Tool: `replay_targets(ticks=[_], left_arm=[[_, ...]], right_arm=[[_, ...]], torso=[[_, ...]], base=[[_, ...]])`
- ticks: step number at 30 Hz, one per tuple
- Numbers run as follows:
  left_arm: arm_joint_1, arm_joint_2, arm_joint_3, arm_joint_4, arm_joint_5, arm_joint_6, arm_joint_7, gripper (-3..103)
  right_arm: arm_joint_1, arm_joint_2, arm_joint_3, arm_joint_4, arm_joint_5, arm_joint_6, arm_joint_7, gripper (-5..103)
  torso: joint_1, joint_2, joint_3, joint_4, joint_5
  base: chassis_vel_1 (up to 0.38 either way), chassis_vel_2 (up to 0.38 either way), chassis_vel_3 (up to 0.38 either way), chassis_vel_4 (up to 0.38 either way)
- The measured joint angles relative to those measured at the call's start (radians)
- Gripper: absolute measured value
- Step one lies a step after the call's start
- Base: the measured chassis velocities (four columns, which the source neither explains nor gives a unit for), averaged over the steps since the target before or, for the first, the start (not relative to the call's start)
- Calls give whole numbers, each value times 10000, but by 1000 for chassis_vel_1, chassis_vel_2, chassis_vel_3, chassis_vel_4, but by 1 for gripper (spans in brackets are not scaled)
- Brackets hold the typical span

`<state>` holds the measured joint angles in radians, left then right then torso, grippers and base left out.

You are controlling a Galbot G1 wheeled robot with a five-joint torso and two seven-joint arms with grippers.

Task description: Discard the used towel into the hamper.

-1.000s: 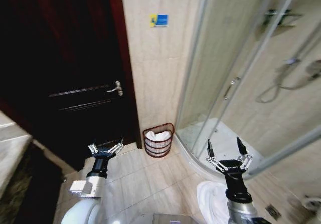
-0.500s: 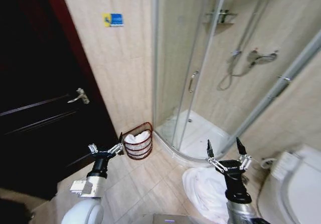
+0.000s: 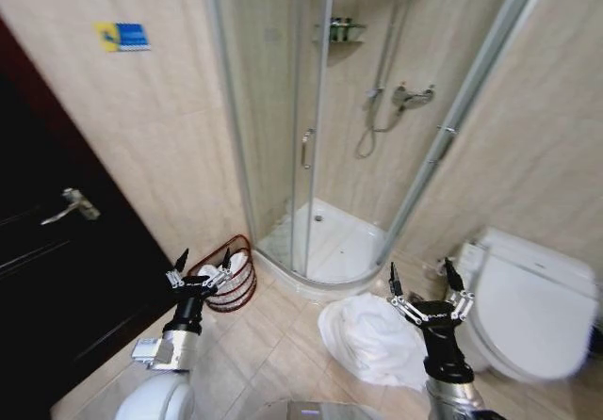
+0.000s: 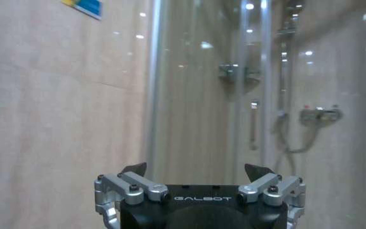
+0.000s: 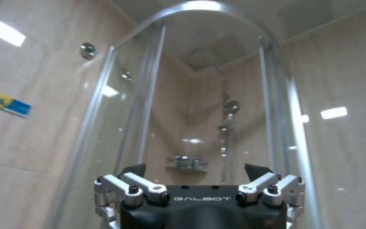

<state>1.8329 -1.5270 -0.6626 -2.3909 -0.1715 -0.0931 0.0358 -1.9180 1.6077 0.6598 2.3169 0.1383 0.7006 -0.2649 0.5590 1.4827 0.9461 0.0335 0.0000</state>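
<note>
Two grippers were up in front of me, both spread wide and carrying nothing. My left gripper (image 3: 199, 271) hung low on the left, just in front of the hamper; my right gripper (image 3: 426, 283) hung low on the right, at the right edge of the used towel (image 3: 369, 337). That towel lay crumpled on the tiled floor (image 3: 273, 345), between the shower tray (image 3: 330, 246) and the toilet (image 3: 528, 302). The hamper (image 3: 231, 274), a dark red wire basket with something white already in it, sat on the floor at the foot of the wall beside the dark door (image 3: 57, 250), close to the shower's curved glass (image 3: 268, 128). I judged I was at the approach step, nothing grasped yet. Next I reckoned the right arm needed to drop onto the heap and pinch a good fold, then carry it left across to the basket.
</note>
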Motion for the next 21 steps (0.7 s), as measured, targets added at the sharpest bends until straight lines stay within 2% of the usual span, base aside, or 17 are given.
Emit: replay_targets(ticks=[4, 7, 8, 10, 21], left_arm=[[0, 0, 0, 0, 0, 0, 0, 100], [0, 0, 0, 0, 0, 0, -1, 100], [0, 0, 0, 0, 0, 0, -1, 100], [0, 0, 0, 0, 0, 0, 0, 100], [0, 0, 0, 0, 0, 0, 0, 100]], right_arm=[[-17, 2, 10, 20, -52, -26, 110, 100], [-78, 3, 7, 92, -370, -277, 791, 100], [-78, 3, 7, 92, -370, -277, 791, 100], [-137, -7, -6, 239, -452, -694, 1479, 100], [-135, -47, 310, 173, -508, -985, 1727, 100]], torso=[[-1, 0, 0, 1, 0], [-1, 0, -1, 2, 1], [-1, 0, -1, 2, 1], [0, 0, 0, -2, 0], [-1, 1, 0, 1, 1]], base=[[-106, -122, -127, -125], [-114, -121, -124, -120], [-121, -117, -113, -126], [-129, -125, -115, -133], [-113, -122, -125, -119]])
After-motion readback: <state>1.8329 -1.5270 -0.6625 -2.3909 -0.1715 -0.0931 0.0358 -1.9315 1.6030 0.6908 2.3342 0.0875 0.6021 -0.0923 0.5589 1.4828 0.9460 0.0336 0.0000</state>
